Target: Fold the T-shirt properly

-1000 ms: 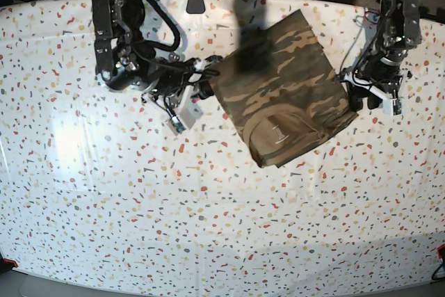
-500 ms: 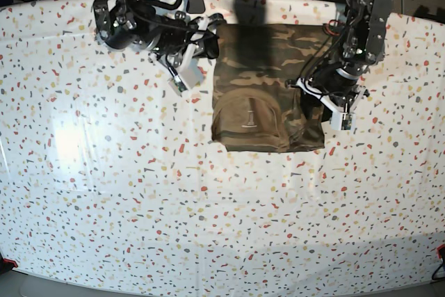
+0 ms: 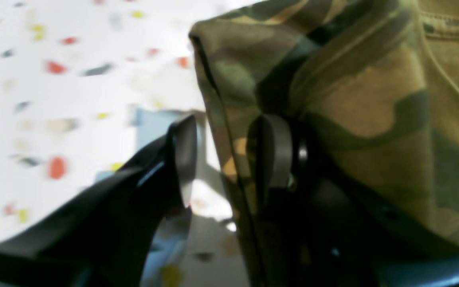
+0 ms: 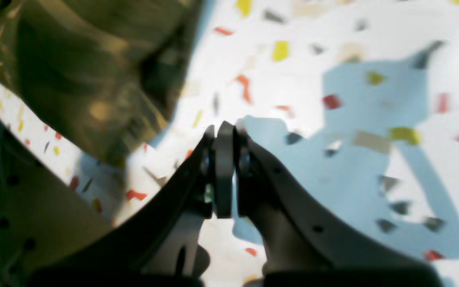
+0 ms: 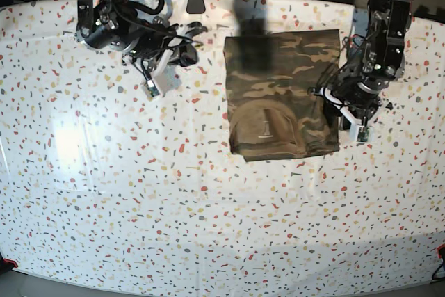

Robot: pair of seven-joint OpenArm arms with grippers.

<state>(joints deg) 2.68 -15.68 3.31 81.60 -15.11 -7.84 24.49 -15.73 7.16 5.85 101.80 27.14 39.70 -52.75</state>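
Nearest the base camera the speckled table (image 5: pixel 208 227) is bare. Beyond it lies the T-shirt (image 5: pixel 281 92), folded into a compact, roughly square packet on the far half of the table, right of centre in this view, with the tan neck opening and small label facing up at its near edge. The edges look fairly straight, though the near right corner bulges a little where the left gripper (image 5: pixel 345 110) sits against it. I judge the folding itself to be essentially done (sleeves and hem are tucked away, no loose panel shows); what seems left is to let go of the cloth and perhaps tidy that corner.

The left wrist view shows what the base view cannot: the left gripper (image 3: pixel 221 155) has its fingers parted, with a folded edge of the T-shirt (image 3: pixel 353 99) standing in the gap; one pad touches the cloth and the other stands clear, so nothing is pinched.

Farther back, the right gripper (image 5: pixel 186 45) hovers over bare table, well apart from the shirt. Its own camera shows the right gripper (image 4: pixel 224 139) with fingers pressed together and nothing between them, the shirt (image 4: pixel 90 75) only a blurred mass off to one side
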